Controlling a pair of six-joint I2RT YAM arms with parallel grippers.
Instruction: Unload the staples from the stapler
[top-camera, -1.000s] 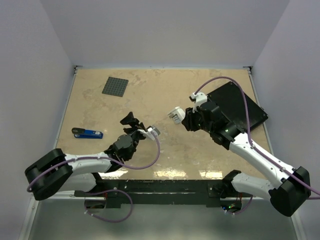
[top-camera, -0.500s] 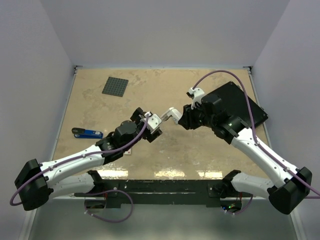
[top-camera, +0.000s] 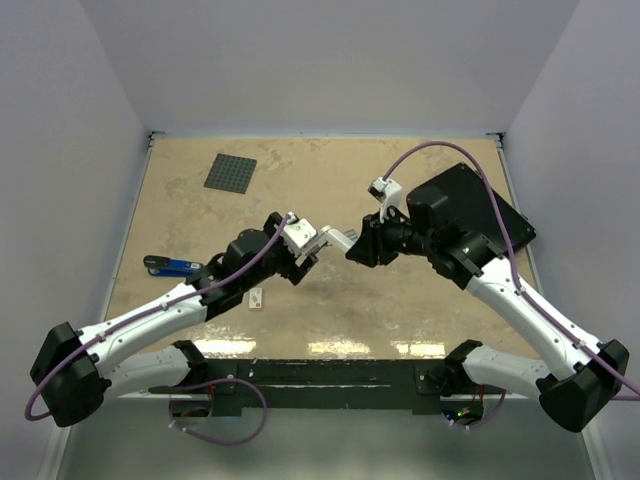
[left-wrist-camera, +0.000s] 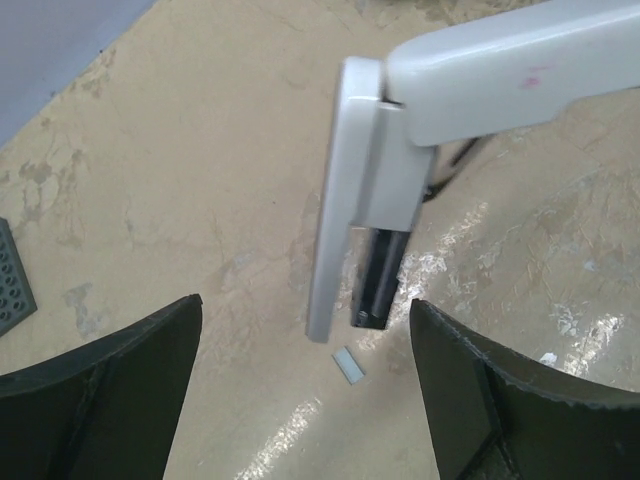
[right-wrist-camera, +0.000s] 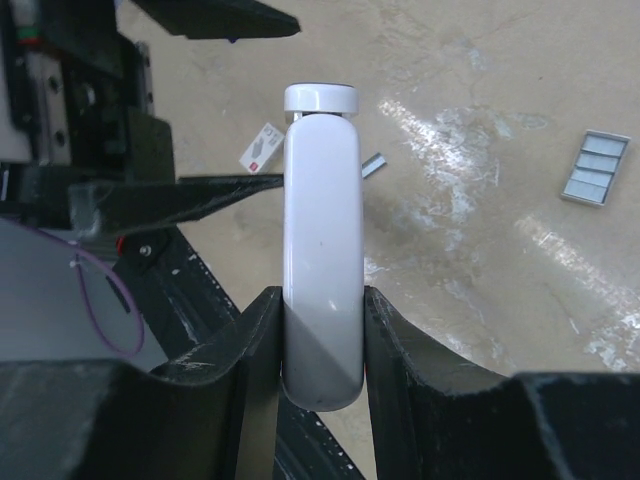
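- Your stapler (top-camera: 176, 267) lies flat on the worktop (top-camera: 400, 310) near the left edge. It is well apart from both claws, and neither one touches it.
- Your right claw (right-wrist-camera: 322, 300) is clamped on the white-and-silver tool (right-wrist-camera: 320, 190), with one finger pressed against each side of its white body. It holds the tool over the middle of the worktop.
- Your left claw (left-wrist-camera: 302, 303) is spread wide and grips nothing. Its two dark fingers (left-wrist-camera: 110, 390) stand on either side of the tool's tip with a clear gap each way.
- In your left wrist view, the tool's silver edge and a black part beneath the white body point down toward the worktop.
- One short grey strip of staples (left-wrist-camera: 349, 364) lies loose on the worktop below the tool's tip. The tip is held well above the surface.
- A small white tag (top-camera: 257, 298) with a red mark lies on the worktop near your left forearm.
- A grey ribbed block (right-wrist-camera: 595, 167) lies on the worktop off to the side in your right wrist view.
- A dark gridded mat (top-camera: 230, 172) sits toward the far left corner.
- A black flat case (top-camera: 470, 210) sits at the far right, partly under your right arm.
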